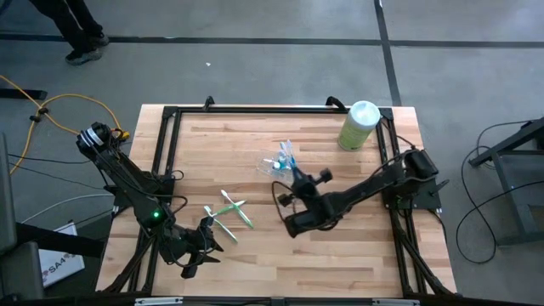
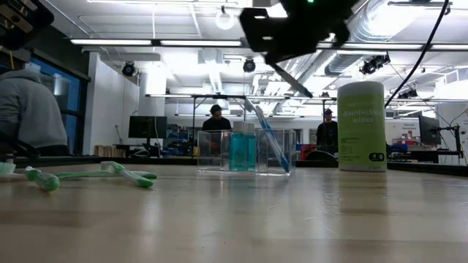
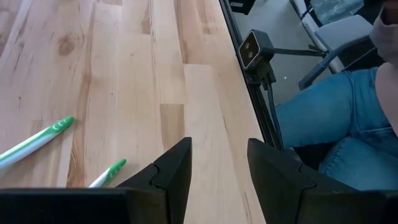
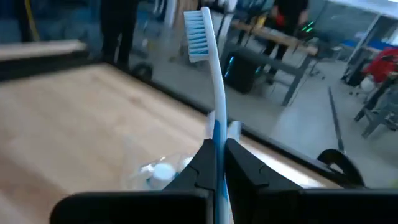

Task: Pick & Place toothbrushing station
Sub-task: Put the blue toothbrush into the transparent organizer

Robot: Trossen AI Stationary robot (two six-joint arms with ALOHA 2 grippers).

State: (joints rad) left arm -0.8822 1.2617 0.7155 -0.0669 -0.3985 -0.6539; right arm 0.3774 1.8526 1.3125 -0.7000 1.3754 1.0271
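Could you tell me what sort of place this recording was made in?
Probably a robotics lab or workshop: a wooden table in a black frame, monitors and benches behind, and exposed ceiling ducts.

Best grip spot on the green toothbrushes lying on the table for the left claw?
Probably mid-handle, coming straight down from above. The green toothbrushes lie flat and crossed on the table, so pick a handle stretch clear of the crossing and close across its thin width. The left claw is open beside them; the right claw holds the blue toothbrush.

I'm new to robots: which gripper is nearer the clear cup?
The right. The right gripper, shut on a blue toothbrush, sits just beside the clear cup. The left gripper, open, is farther off by the green toothbrushes.
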